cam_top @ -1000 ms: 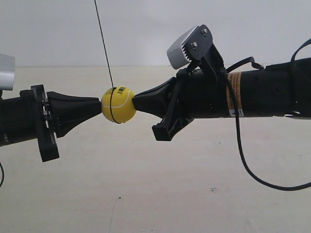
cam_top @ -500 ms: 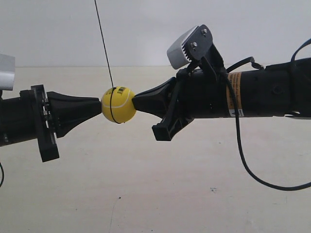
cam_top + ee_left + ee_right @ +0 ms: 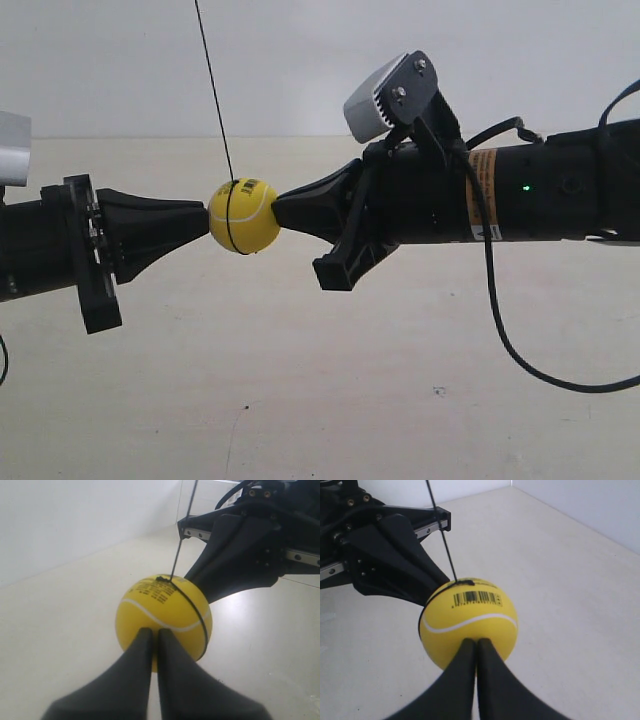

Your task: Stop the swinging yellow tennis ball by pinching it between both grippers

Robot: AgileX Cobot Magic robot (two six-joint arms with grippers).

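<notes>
The yellow tennis ball [image 3: 243,215] hangs on a thin dark string [image 3: 212,90], pinched between two black cone tips. The gripper tip [image 3: 205,225] of the arm at the exterior view's left touches one side. The other gripper tip [image 3: 277,208] presses the opposite side. In the left wrist view my left gripper [image 3: 155,630] is shut, its tip against the ball [image 3: 163,620], with the right gripper [image 3: 240,550] beyond. In the right wrist view my right gripper [image 3: 476,641] is shut against the ball [image 3: 468,620], barcode print upward, with the left gripper [image 3: 390,555] behind.
A pale floor [image 3: 300,400] lies well below the ball, with a white wall [image 3: 300,60] behind. A black cable [image 3: 500,320] loops down from the arm at the exterior view's right. Grey-white camera blocks [image 3: 378,100] sit on the arms.
The ball and both arms hold the same places. A small green light now shows on the arm at the exterior view's right.
</notes>
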